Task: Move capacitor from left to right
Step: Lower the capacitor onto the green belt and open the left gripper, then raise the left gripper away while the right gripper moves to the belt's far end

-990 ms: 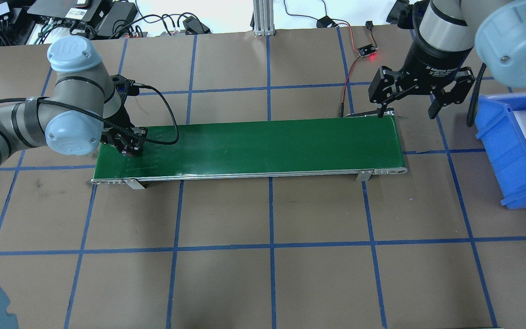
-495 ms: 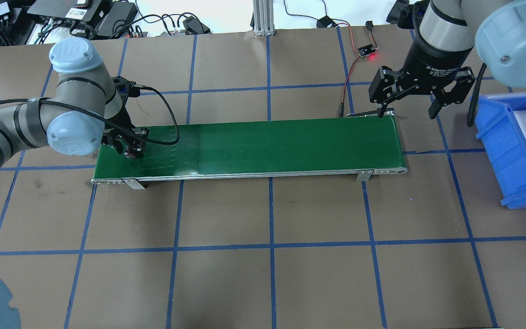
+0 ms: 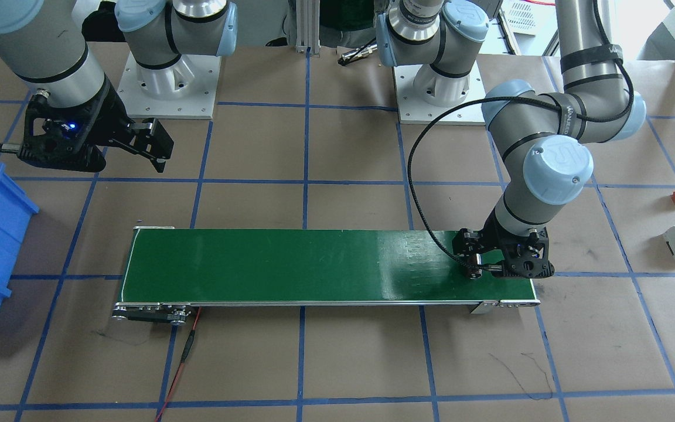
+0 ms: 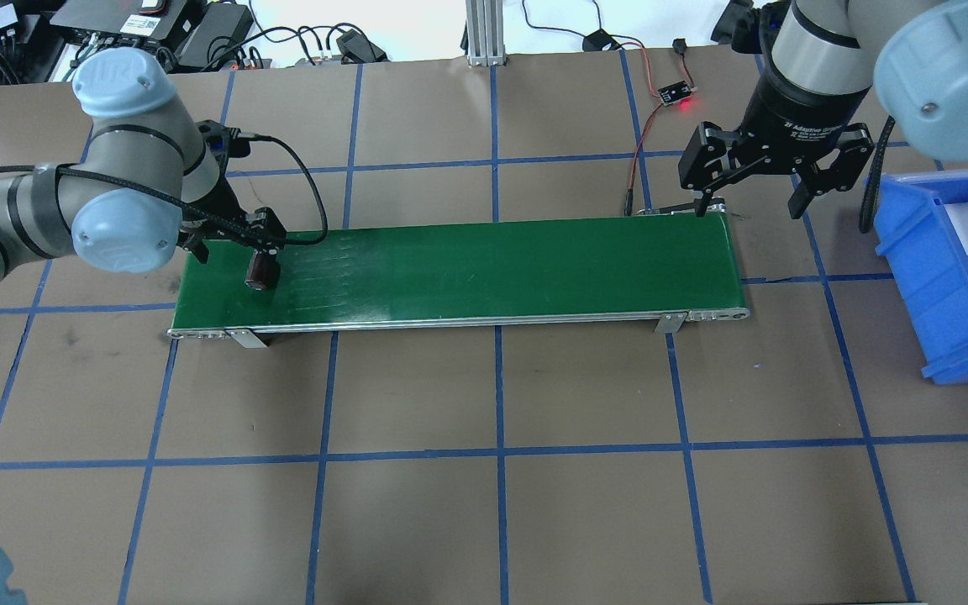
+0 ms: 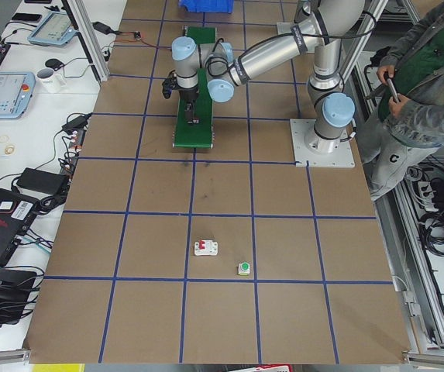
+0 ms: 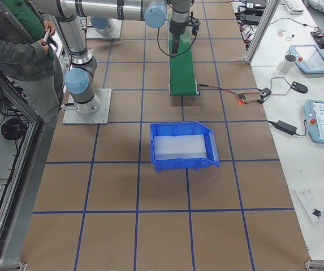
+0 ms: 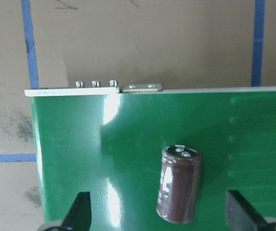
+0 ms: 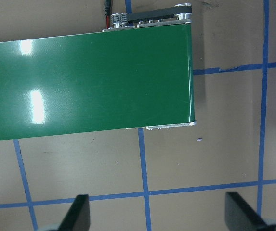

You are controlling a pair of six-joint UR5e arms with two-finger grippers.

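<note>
I am watching the capacitor (image 7: 178, 185), which is lying on its side on the green conveyor belt (image 4: 492, 269), close to the belt's left end, with its greyish end pointing toward the belt's long edge. The left arm (image 4: 118, 223) is hanging low over that end with its jaws released: one fingertip (image 7: 80, 214) is standing on either side of the capacitor, and green belt is showing in both gaps. The right arm (image 4: 812, 76) is hovering by the belt's opposite end, at its far edge, with its jaws also spread wide and released. A blue bin (image 4: 946, 269) is sitting on the worktop (image 4: 492, 504) beyond that end, apart from the belt.
</note>
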